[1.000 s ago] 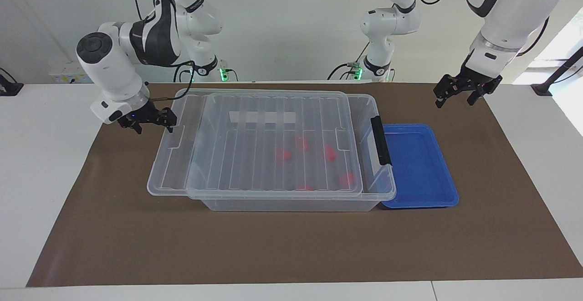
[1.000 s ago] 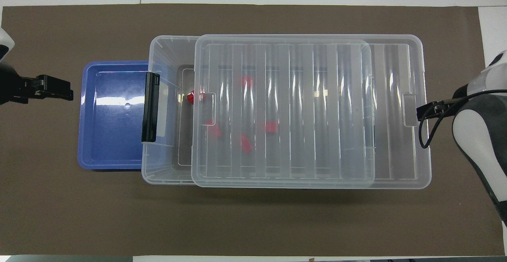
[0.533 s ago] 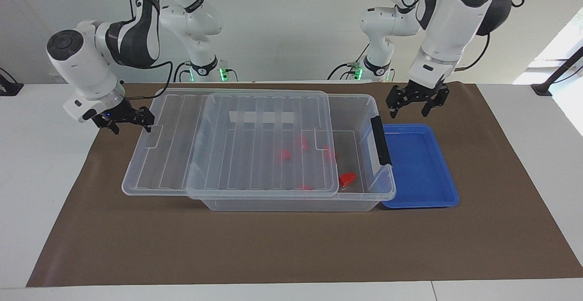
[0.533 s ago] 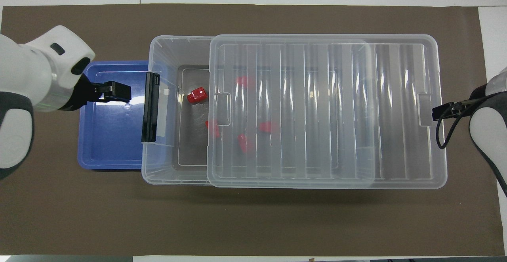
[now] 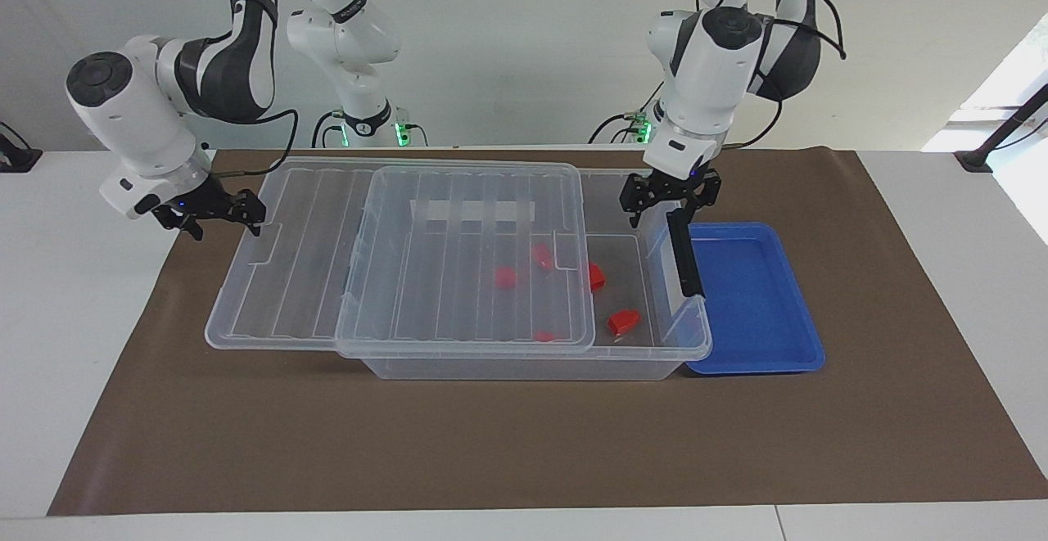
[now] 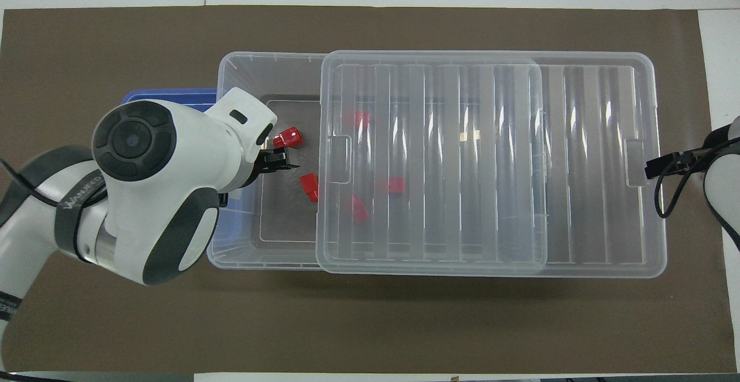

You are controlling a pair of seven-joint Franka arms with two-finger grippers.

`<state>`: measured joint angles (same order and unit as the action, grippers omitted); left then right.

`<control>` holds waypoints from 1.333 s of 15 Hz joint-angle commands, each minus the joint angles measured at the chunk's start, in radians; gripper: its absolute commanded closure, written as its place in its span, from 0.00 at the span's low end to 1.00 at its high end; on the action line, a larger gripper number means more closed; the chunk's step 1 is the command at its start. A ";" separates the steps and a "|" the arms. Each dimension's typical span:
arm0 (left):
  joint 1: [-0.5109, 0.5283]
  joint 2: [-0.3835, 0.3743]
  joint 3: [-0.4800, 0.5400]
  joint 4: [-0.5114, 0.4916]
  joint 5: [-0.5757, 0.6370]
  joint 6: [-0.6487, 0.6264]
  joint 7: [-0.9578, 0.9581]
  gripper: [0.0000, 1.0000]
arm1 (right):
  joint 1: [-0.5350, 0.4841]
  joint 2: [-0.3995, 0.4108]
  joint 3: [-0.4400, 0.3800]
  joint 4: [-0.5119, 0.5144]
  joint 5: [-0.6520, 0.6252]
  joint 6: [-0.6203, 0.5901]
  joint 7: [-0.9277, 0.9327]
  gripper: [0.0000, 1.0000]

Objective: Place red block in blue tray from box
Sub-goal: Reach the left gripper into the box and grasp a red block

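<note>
The clear box (image 5: pixel 696 346) (image 6: pixel 231 75) lies mid-mat, and its ribbed lid (image 5: pixel 458 263) (image 6: pixel 433 162) is slid toward the right arm's end. This leaves the end by the blue tray (image 5: pixel 753 295) (image 6: pixel 167 94) uncovered. Two red blocks (image 5: pixel 625 322) (image 6: pixel 288 137) lie bare on the box floor, the other (image 5: pixel 596 277) (image 6: pixel 309 185) at the lid's edge. More show through the lid. My left gripper (image 5: pixel 670 197) (image 6: pixel 280 161) hangs open over the uncovered end, above the blocks, holding nothing. My right gripper (image 5: pixel 217 218) (image 6: pixel 659 167) is open at the lid's end rim by its tab.
A black latch handle (image 5: pixel 684 254) stands on the box's end wall beside the tray, just under the left gripper. The left arm's body covers most of the tray in the overhead view. A brown mat (image 5: pixel 524 443) covers the table.
The lid slid further toward the right arm's end along with the right gripper, uncovering a second block. The left arm swung from over the tray to over the box's uncovered end.
</note>
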<state>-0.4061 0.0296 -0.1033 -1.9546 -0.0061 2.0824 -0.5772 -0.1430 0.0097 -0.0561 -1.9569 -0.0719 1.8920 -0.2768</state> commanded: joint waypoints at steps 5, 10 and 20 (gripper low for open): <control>-0.037 0.062 0.016 -0.076 -0.011 0.140 -0.088 0.06 | -0.003 -0.010 -0.036 -0.011 -0.023 0.021 -0.074 0.00; -0.080 0.084 0.016 -0.199 -0.011 0.341 -0.141 0.06 | -0.003 -0.010 -0.051 -0.011 -0.023 0.021 -0.094 0.00; -0.080 0.170 0.017 -0.208 -0.011 0.450 -0.202 1.00 | -0.003 -0.010 -0.077 -0.010 -0.023 0.021 -0.117 0.00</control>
<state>-0.4715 0.2018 -0.1001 -2.1612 -0.0061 2.5200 -0.7618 -0.1428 0.0097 -0.1228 -1.9563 -0.0721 1.8950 -0.3664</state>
